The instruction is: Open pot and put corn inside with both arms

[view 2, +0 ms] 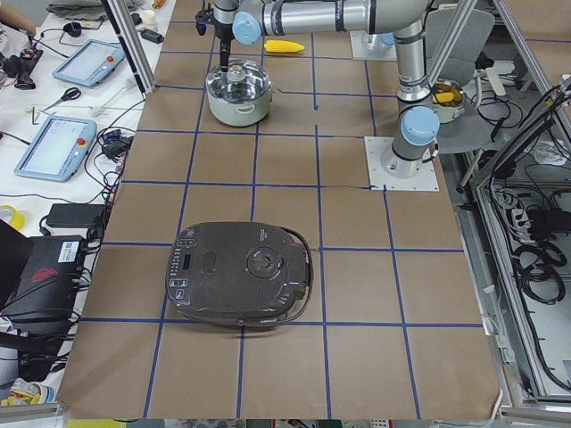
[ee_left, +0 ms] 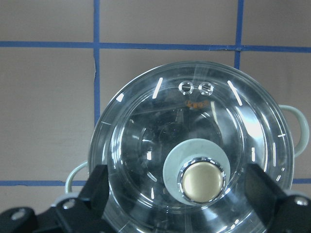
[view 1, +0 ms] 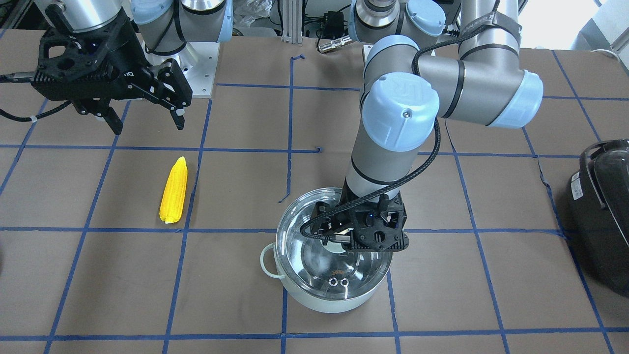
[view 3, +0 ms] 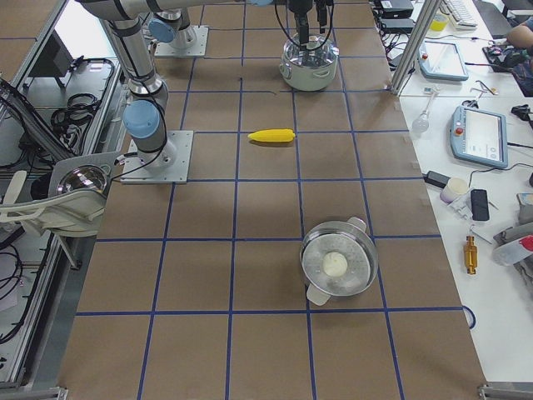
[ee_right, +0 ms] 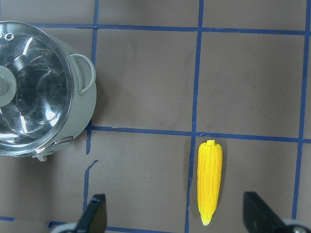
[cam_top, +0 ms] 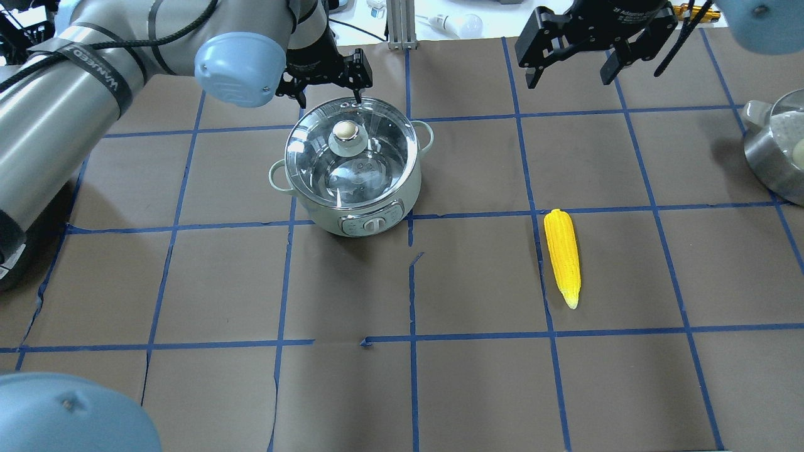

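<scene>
My left arm (cam_top: 63, 94) comes in from the left end of the desk (cam_top: 477, 389), with the elbow folded and the wrist turned straight down over the pot (cam_top: 370, 216). Its jaws are spread, one finger out to either side of the knob (ee_left: 202, 180). They hang above the knob with clear air between and pinch nothing.

The pot stands upright, left of the desk's middle and toward the edge across from my base. Its glass lid (cam_top: 383, 160) sits on the rim, a loop handle shows on each side, and the control dial faces my base's edge.

To the right of the pot, and well apart from it, the corn (cam_top: 562, 254) lies flat on the desk. Its long axis runs from the far edge toward my base's edge. The thick end lies toward the far edge, and the tapered tip points at my base's edge, leaning slightly toward the right end.

Further right, my right arm (view 1: 78, 14) holds its wrist high above the desk, pointing down. Its jaws are spread and empty. In the right wrist view the corn lies below, between them, untouched.
</scene>
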You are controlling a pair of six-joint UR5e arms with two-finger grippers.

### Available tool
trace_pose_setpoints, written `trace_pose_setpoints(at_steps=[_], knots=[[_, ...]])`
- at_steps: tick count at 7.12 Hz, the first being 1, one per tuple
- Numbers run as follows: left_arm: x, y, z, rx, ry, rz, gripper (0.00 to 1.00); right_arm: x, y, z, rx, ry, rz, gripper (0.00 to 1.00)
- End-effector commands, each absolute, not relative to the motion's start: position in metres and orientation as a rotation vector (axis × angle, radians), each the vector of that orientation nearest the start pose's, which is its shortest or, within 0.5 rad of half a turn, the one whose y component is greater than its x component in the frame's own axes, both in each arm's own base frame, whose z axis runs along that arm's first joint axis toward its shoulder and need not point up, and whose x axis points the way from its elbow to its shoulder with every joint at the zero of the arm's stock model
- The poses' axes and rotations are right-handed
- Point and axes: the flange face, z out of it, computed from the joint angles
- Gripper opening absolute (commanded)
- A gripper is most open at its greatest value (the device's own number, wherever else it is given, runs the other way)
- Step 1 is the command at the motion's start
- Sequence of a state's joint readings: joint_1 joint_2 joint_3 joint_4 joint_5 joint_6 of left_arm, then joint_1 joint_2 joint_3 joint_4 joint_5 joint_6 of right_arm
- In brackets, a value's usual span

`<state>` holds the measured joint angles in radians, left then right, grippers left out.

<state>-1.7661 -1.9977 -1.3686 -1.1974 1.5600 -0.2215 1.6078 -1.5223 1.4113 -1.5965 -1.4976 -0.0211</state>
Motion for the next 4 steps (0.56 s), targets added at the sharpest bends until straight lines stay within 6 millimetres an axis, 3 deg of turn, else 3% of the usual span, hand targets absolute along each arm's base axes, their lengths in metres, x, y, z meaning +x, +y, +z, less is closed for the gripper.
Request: trace_pose_setpoints(at_steps=[1,4], knots=[[-0.279,-0.625,0.358,-0.033,3.173,-0.182,1.00,0.160,-0.517,0.546,-0.097,3.060,-0.208,1.00],[-0.279,-0.616,0.346,-0.033,3.170,-0.131,1.00,0.160,-0.516,0.546,-0.092,3.060,-0.208,1.00]])
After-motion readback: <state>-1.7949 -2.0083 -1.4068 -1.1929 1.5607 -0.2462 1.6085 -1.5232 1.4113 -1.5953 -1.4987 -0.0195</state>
